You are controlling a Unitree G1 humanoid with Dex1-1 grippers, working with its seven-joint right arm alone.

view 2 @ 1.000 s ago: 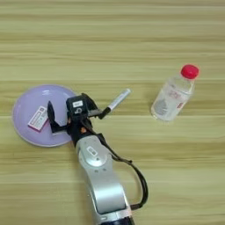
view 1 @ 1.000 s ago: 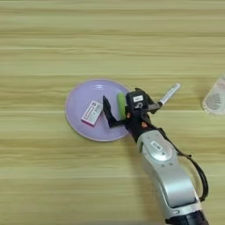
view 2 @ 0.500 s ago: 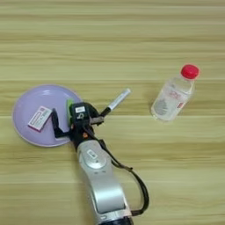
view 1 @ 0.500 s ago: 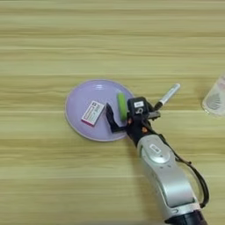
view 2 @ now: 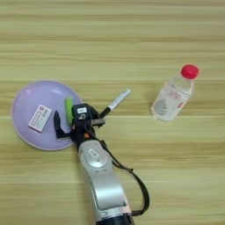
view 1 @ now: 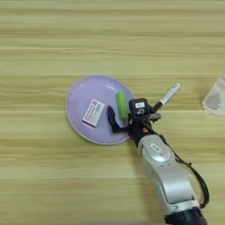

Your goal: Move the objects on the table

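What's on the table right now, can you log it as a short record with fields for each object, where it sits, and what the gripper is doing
surface: wooden table
plate: round lavender plate, left of centre
on plate: red-and-white flat box; green bar near the right rim
marker: white marker with black cap, lying on the table just right of the plate
bottle: clear plastic bottle with red cap, standing on the table at the right
right gripper: over the plate's right edge, fingers spread either side of the green bar
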